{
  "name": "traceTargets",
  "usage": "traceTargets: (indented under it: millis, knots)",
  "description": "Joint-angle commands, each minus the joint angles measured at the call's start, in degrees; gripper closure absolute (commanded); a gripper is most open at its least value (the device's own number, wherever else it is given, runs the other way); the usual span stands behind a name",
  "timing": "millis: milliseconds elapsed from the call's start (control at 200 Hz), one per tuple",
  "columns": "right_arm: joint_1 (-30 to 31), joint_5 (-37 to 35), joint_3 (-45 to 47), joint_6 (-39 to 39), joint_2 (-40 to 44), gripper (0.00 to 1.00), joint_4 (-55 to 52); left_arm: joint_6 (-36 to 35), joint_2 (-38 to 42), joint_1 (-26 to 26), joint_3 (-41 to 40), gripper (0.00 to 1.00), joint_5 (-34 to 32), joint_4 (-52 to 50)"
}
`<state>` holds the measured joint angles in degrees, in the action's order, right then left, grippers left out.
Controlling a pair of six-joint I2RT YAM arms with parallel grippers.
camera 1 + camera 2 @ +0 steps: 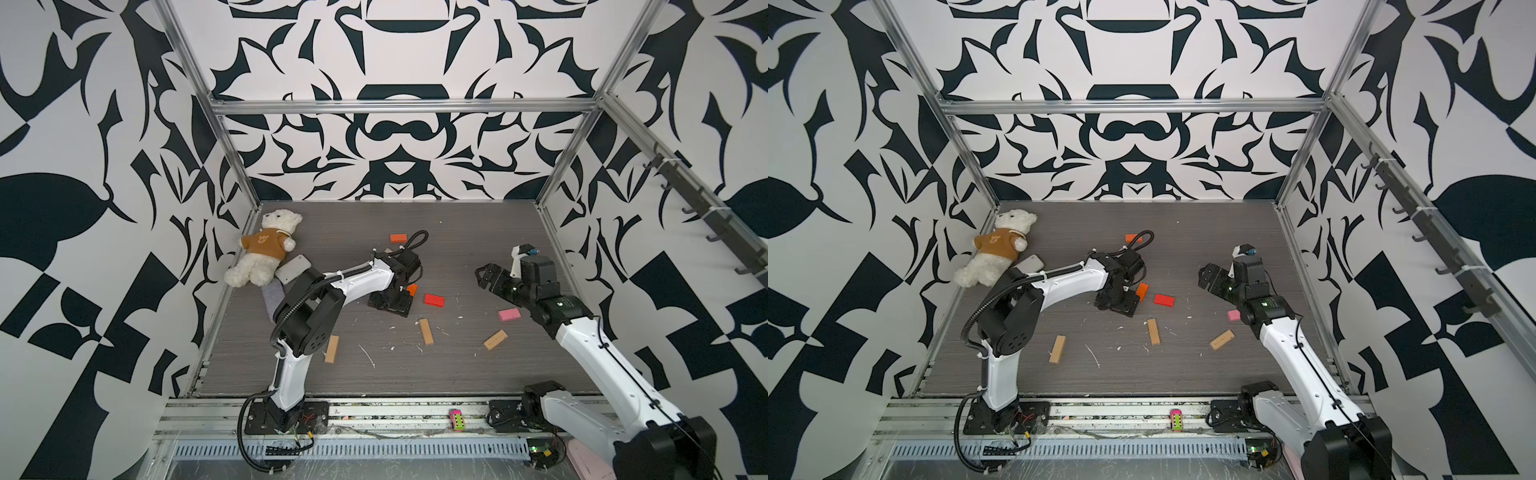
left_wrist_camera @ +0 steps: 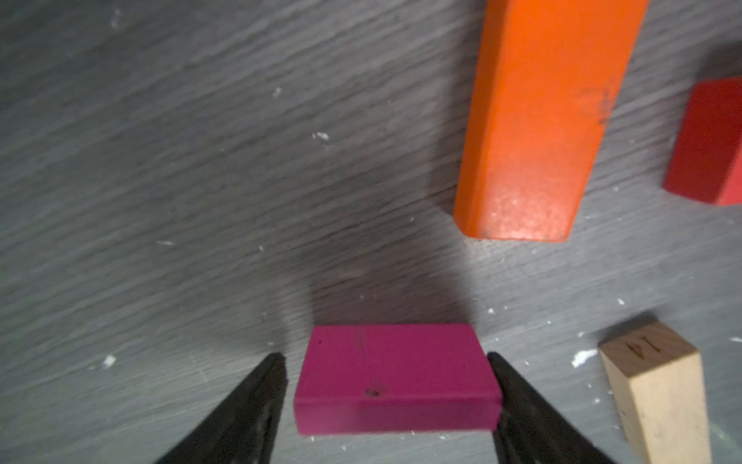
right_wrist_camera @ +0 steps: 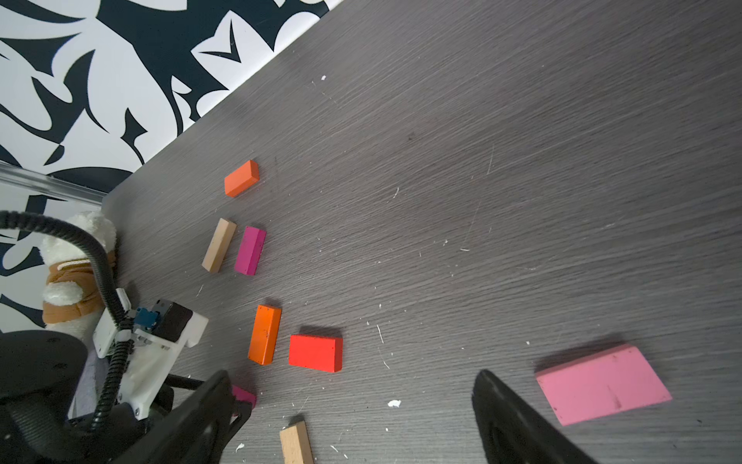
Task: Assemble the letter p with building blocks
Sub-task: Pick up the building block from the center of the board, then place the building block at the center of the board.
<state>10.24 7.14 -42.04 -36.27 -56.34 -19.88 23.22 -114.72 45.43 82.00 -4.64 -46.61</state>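
The magenta block (image 2: 395,373), flat on the dark table (image 2: 160,160) near an orange block (image 2: 538,120), is straddled by the left gripper (image 2: 384,355), one finger touching and one just clear, while the right gripper (image 3: 352,373) is held wide and empty near a light pink block (image 3: 602,383).

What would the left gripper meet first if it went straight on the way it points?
The left gripper points down onto the magenta block, which lies between its open jaws; that comes first, likely.
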Motion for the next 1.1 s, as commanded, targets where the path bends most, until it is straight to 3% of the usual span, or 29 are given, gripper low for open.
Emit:
traceTargets:
  millis: [0, 285, 555, 785, 1095]
  knots:
    - [0.2, 0.3, -0.5, -0.7, 0.3, 0.05, 0.7, 1.0, -0.4, 0.5, 1.4, 0.29, -0.4, -2.2]
    - [0.2, 0.9, -0.4, -1.3, -0.3, 0.06, 1.0, 4.0, 1.6, 1.1, 0.0, 0.4, -2.3, -1.5]
    - [1.2, 1.9, -0.2, -1.4, -1.3, 0.06, 2.8, 10.8, 10.3, -1.8, -8.0, 0.41, -7.2, 3.8]
    - [4.6, 1.5, -1.1, -1.2, -2.6, 0.06, 4.0, 17.6, 16.6, -6.6, -19.6, 0.43, -9.2, 16.8]
    - [14.4, 2.3, -0.3, -0.6, -2.5, 0.01, 5.7, 20.3, 17.2, -6.7, -28.0, 0.44, -14.7, 31.8]
